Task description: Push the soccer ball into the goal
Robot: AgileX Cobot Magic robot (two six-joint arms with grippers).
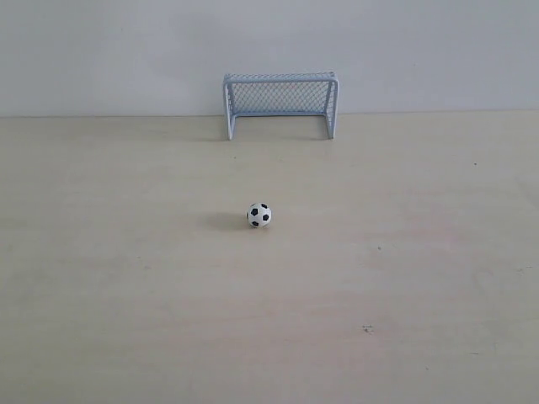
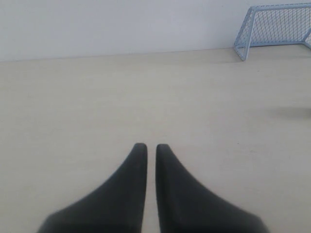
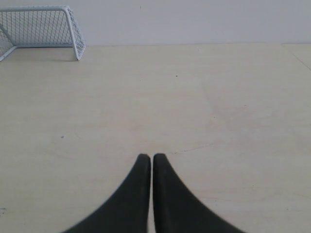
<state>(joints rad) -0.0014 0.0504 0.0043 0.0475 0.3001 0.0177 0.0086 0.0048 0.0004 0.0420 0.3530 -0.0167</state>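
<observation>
**A:** What's around you on the feed?

**B:** I see a pale wood-grain tabletop [image 1: 118, 320] running under and ahead of the left gripper [image 2: 151, 145] and the right gripper [image 3: 148, 156]. It has faint scuffs and a small dark speck [image 1: 367, 328].

**A:** And further out?

**B:** Well beyond both sets of fingertips the tabletop ends against a plain off-white wall [image 1: 101, 50]. The light looks soft and even to me.

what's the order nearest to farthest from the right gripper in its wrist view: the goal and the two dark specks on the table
1. Nearer dark speck: on the table, off to the goal's side of the right gripper.
2. Farther dark speck: roughly ahead of the fingertips, well up the table.
3. Goal: at the table's far edge, by the wall.
</observation>
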